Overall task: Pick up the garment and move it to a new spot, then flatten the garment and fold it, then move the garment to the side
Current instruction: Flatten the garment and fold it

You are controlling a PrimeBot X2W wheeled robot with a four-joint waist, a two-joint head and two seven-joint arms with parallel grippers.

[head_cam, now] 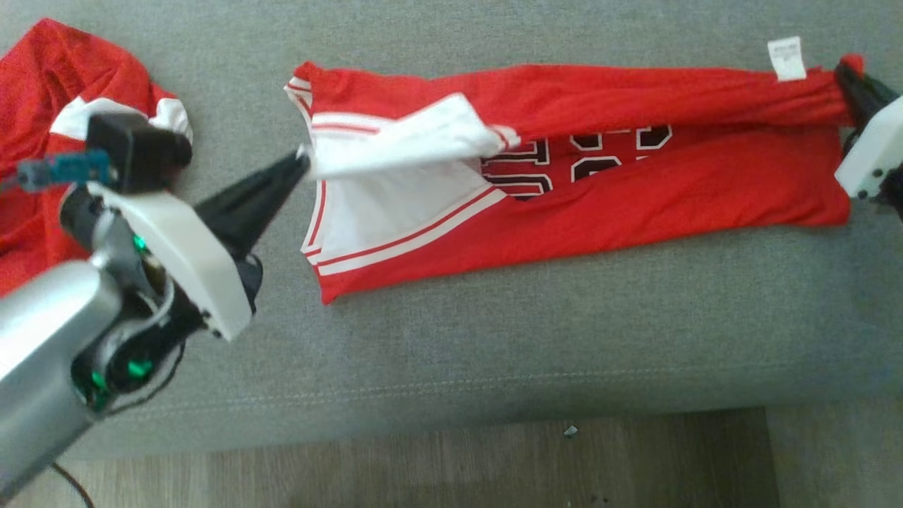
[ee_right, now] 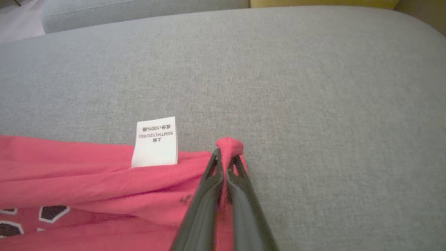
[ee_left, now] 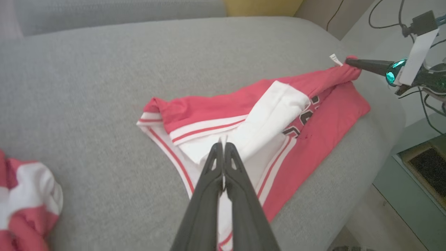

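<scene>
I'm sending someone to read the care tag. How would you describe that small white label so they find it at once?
On the grey sofa cushion lies a long red jersey. At the end pinched by the right gripper, a small white label sticks out from its far edge. Unlike the white striped trim at the other end, it carries tiny printed text.

Soft even daylight w/ faint shadows; head view slightly blurry, wrist views curved at edges.

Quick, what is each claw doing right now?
Left claw: closed, holding the jersey by its white strap.
Right claw: closed, holding its red corner.
</scene>
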